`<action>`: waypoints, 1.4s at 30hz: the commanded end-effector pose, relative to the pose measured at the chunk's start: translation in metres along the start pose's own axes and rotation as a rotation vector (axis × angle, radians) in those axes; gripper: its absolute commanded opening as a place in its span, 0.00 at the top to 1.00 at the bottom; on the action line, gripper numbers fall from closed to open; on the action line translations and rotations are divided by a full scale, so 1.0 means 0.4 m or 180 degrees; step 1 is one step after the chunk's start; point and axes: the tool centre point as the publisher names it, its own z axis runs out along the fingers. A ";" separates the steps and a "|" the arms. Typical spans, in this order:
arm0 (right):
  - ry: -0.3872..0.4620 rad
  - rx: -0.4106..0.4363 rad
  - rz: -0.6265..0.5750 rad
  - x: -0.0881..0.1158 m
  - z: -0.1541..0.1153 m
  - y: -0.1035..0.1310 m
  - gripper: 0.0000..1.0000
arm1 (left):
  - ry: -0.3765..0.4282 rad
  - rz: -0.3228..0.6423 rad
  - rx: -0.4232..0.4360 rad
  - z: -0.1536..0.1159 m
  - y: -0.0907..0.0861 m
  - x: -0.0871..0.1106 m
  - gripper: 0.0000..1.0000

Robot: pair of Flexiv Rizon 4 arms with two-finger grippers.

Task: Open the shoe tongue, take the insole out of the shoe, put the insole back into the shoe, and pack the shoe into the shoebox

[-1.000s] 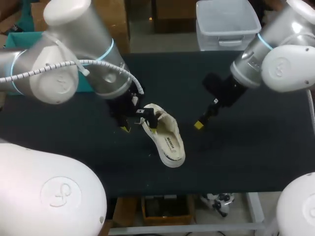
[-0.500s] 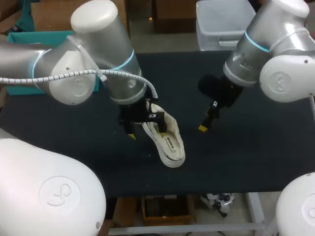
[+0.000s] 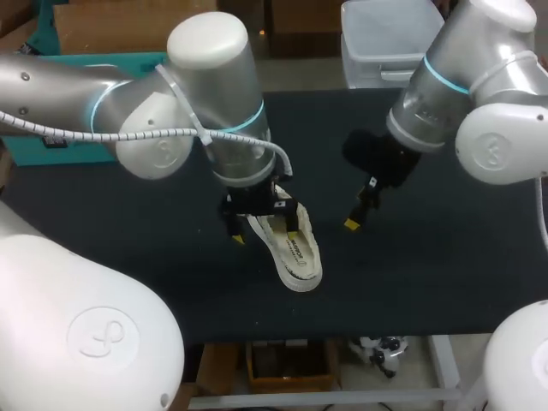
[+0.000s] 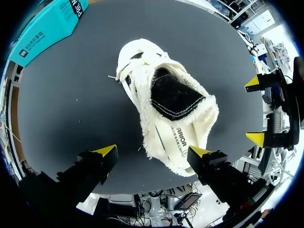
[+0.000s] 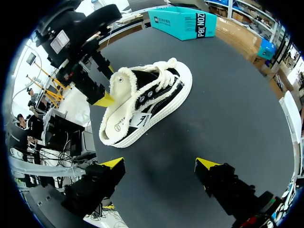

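Jaws on both arms gape wide, holding nothing. Shoe (image 4: 166, 109) sits between my left ones, insole (image 4: 178, 142) inside, shoebox (image 5: 183, 21) far ahead. I think all steps are left.

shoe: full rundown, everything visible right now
The shoe is a low sneaker: black canvas sides, white rubber sole, white laces through metal eyelets, cream fleecy lining spilling over the collar. It stands upright on its sole on the dark table. Inside the opening a pale printed insole lies at the heel, a black white-stitched panel ahead of it. The open left gripper straddles the heel end, one fingertip at the collar; contact unclear. The right gripper is apart from it.
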 end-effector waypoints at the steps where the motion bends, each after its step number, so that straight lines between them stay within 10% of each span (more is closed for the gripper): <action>1: -0.0007 0.0003 0.0000 0.002 -0.002 -0.001 0.00 | -0.0074 -0.0067 0.0013 0.010 -0.010 0.006 0.00; 10: -0.0730 0.0571 -0.0762 -0.013 -0.016 -0.003 0.00 | -0.0180 -0.0280 0.0142 0.022 -0.034 0.007 0.00; 20: -0.0684 0.0643 -0.0890 -0.013 -0.008 0.001 0.00 | -0.0172 -0.0313 0.0201 0.027 -0.048 0.011 0.05; 26: -0.0705 0.0661 -0.0922 -0.012 -0.007 0.002 0.00 | -0.0074 -0.0458 0.0366 0.039 -0.087 -0.002 0.42; 29: -0.0705 0.0661 -0.0922 -0.012 -0.007 0.002 0.00 | -0.0077 -0.0507 0.0390 0.040 -0.097 -0.006 0.45; 30: -0.0705 0.0661 -0.0922 -0.012 -0.007 0.002 0.00 | -0.0054 -0.0585 0.0414 0.045 -0.112 -0.014 0.62; 42: -0.0705 0.0661 -0.0922 -0.012 -0.007 0.002 0.00 | -0.0140 -0.0784 0.0566 0.070 -0.163 -0.024 1.00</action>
